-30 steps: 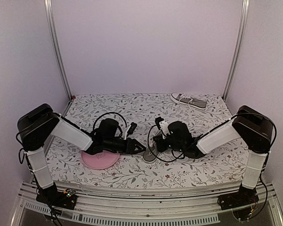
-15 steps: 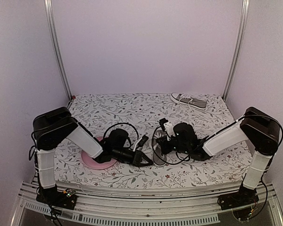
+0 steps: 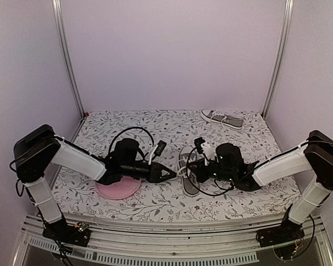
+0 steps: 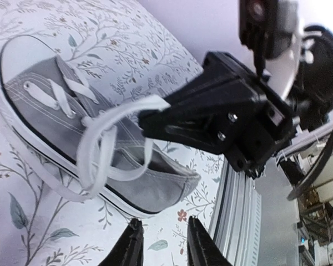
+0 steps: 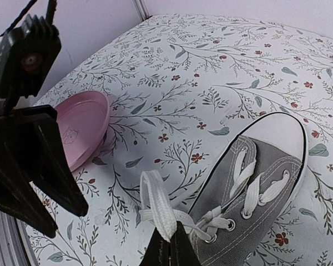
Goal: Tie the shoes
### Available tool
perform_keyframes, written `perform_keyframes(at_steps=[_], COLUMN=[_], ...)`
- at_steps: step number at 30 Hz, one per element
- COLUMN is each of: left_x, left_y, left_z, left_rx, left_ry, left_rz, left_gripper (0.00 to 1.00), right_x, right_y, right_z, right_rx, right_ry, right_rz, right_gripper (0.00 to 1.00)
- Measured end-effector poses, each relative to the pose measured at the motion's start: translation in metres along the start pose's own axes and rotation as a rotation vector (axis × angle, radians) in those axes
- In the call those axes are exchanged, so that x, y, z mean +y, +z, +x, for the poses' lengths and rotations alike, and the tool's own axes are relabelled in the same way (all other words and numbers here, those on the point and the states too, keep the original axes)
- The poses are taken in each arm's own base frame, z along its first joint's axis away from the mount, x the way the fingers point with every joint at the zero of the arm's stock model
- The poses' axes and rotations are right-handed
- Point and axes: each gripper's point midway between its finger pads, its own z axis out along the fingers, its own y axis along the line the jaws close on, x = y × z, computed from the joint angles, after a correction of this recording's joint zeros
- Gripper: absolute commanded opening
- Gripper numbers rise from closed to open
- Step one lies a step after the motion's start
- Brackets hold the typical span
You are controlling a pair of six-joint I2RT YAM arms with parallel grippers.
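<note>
Grey canvas of the near shoe [image 3: 190, 185] sits a little farther right on the cloth than a second ago. The left gripper [image 3: 171, 173], which half a second ago dipped low beside the shoe, has drawn back toward the left and now hovers just short of it. The left elbow has swung back out to the left. The right arm has stretched lower and flatter, and its elbow now lies out near the right edge.

A white cloth [image 3: 155, 127] printed with leafy sprigs and small red flowers covers the table. Plain lilac walls [image 3: 172, 55] close it in, with aluminium posts [image 3: 66, 61] at the back corners. A round pink plate [image 3: 114, 191] lies under the left forearm. The far shoe [image 3: 222, 118] rests at the back right, well apart from the arms.

The left forearm reaches low across the plate. Its fingers [image 4: 134, 246] stand narrowly parted with nothing between them, pointing at the shoe's heel end. The right gripper [image 5: 167, 252] is closed tight on the white lace [image 5: 158, 208], lifting a flat strand and a loop up off the eyelets. The near shoe lies centre-front between the two grippers, heel toward the near rail.
</note>
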Motion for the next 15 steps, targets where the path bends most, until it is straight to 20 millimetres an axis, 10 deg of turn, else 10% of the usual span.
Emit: perform_keyframes(at_steps=[7, 15], left_x=[0.023, 0.037], left_y=[0.0, 0.024], left_z=[-0.023, -0.012], left_rx=[-0.031, 0.046], left_ry=[0.115, 0.196], left_rz=[-0.063, -0.032], left_gripper=[0.59, 0.56], right_x=[0.002, 0.003], right_y=[-0.001, -0.001], right_z=[-0.002, -0.002], right_rx=[-0.004, -0.002], right_ry=[0.0, 0.001], right_rz=[-0.009, -0.014], right_gripper=[0.02, 0.02])
